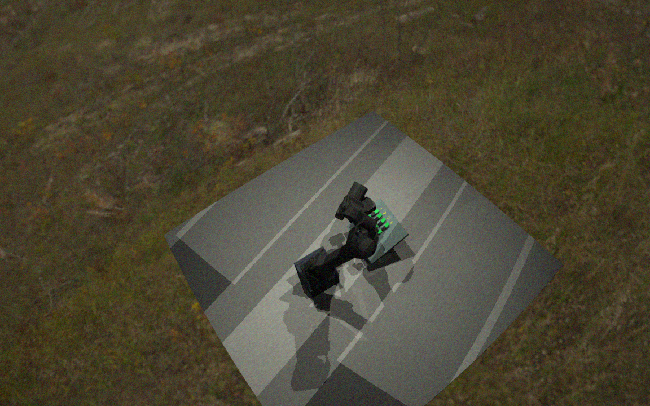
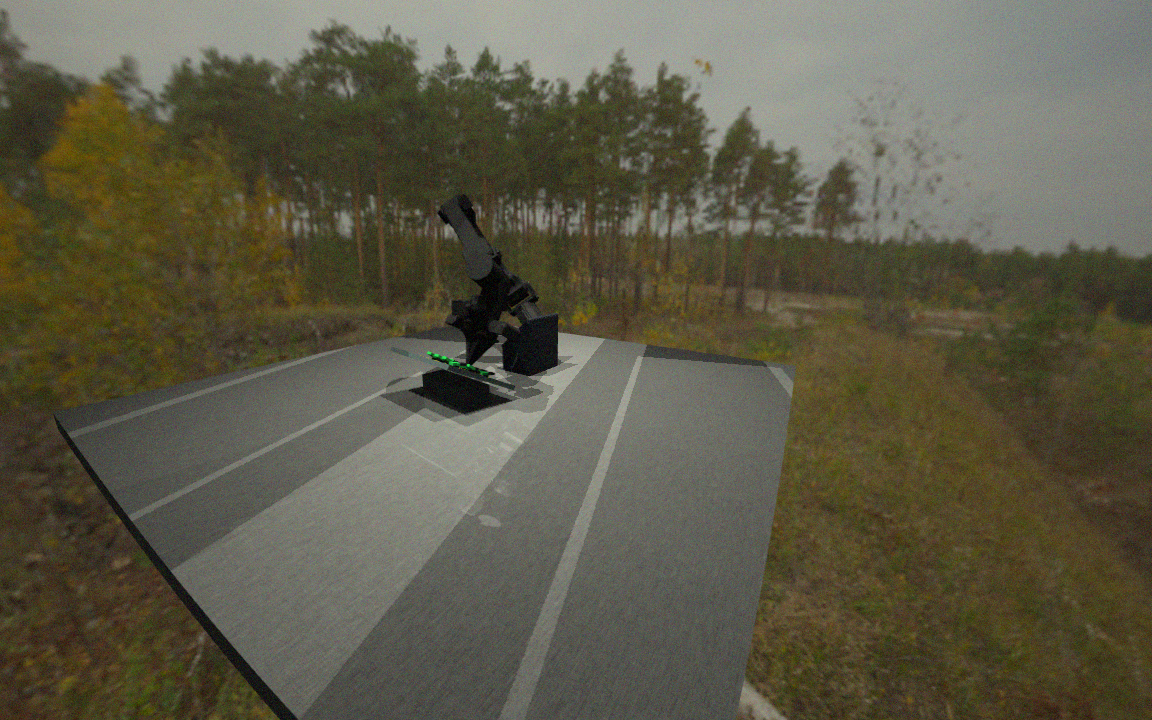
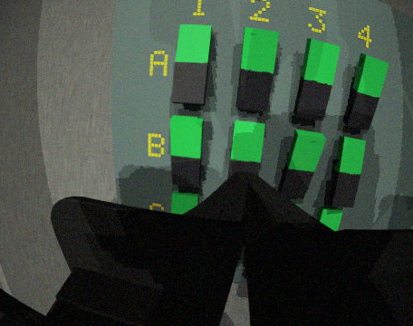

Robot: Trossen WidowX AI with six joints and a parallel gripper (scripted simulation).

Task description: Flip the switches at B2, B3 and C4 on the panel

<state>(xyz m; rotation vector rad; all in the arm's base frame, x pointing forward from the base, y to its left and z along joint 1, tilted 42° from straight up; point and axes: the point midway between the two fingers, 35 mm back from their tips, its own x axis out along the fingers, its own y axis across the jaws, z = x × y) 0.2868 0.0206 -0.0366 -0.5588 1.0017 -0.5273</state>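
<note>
Tool (image 3: pixel 245 184) fully closed, empty, tip at near dark end of B2 switch (image 3: pixel 249 141); green end beyond.

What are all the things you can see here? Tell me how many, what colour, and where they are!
Grey striped table top: one, dark and light grey bands with thin pale lines, standing on grassy ground.
Grey-green switch panel: one, with yellow row letters and column numbers, on the table just in front of the arm's base.
Green-and-black rocker switches: eight fully in view in rows A and B, columns 1 to 4; bits of row C peek out below; the rest are hidden by the gripper.
Pine trees: many, dark green with some yellow, behind the table.
Black robot arm: one, bent over the panel.
Black gripper: one, fingers shut, tip at the near end of switch B2.
</note>
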